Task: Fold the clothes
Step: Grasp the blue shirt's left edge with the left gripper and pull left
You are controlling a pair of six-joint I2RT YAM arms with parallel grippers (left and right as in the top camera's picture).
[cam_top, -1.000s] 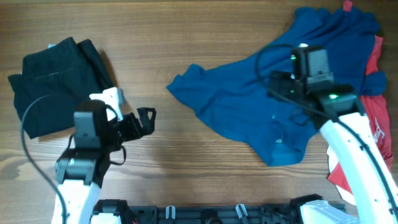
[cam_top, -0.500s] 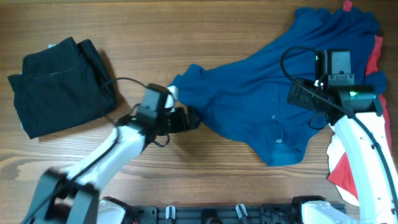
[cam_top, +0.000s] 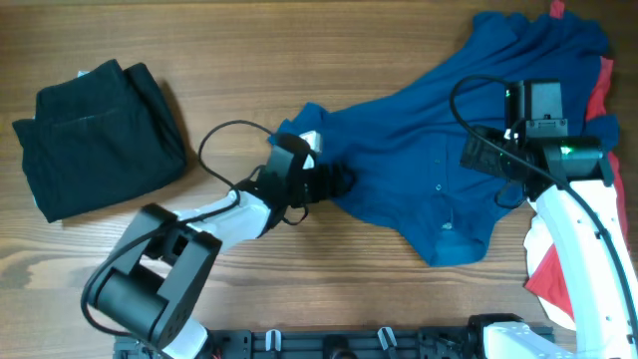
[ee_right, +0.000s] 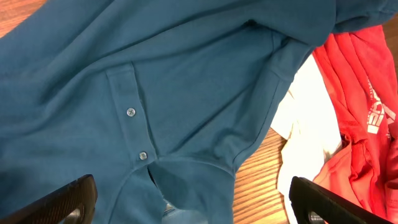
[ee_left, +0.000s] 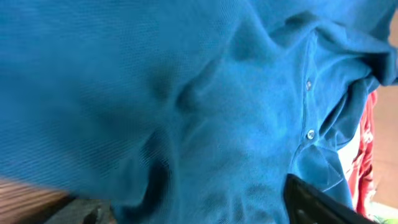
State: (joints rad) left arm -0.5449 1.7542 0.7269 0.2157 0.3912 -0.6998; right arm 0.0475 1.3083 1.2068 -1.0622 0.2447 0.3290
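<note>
Left hand (cam_top: 337,182) rests low on the left end of the blue shirt (cam_top: 399,150), its jaws wide apart and blue cloth filling the gap between them. The right hand (cam_top: 483,158) hangs over the shirt's right half, above the collar placket, jaws spread wide and holding nothing.

The wooden desk (cam_top: 299,60) carries everything. The blue shirt is crumpled and unfolded. It runs from the far right corner down towards the middle of the desk, with its collar end nearer the front edge. A black garment (cam_top: 95,135) lies folded by the left edge, well apart from the shirt. A red garment (ee_right: 354,93) lies along the right edge, partly under the shirt, and a white garment (ee_right: 305,130) shows between the two. Two small buttons (ee_right: 130,112) sit on the placket.
</note>
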